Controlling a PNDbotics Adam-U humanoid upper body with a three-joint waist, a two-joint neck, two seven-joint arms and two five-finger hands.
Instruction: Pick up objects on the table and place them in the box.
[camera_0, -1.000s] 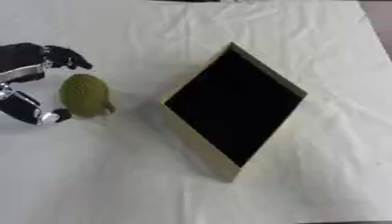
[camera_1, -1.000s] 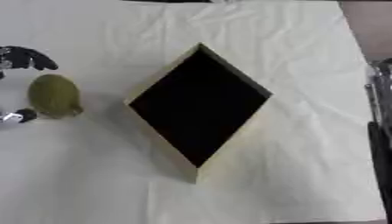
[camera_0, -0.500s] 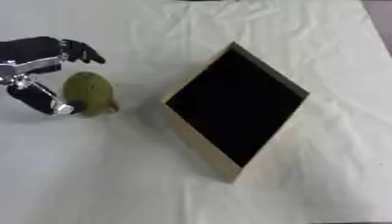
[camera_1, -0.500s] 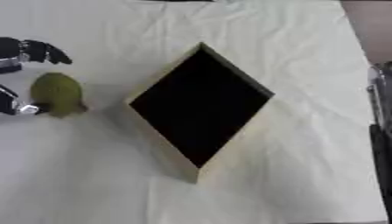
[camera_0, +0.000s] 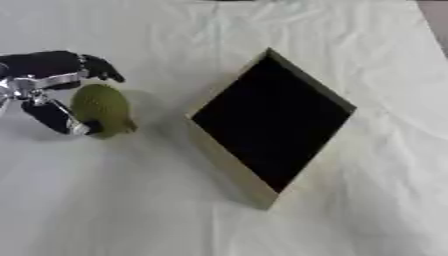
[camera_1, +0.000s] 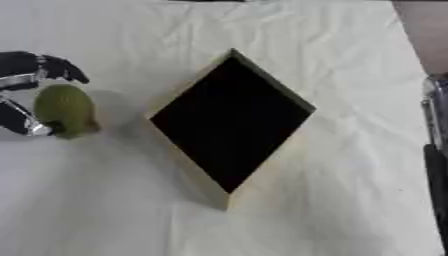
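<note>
Left hand (camera_0: 48, 85): fingers and thumb open around the green object.
Green object (camera_0: 101, 107): on the table (camera_0: 131, 200), left of the box.
Box (camera_0: 271, 122): open, dark inside.

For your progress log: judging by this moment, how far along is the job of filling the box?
Done: nothing shows inside the box; its interior looks dark. Under way: the left hand is open around the green object beside the box. Left: grasp it, carry it over and release it inside.
</note>
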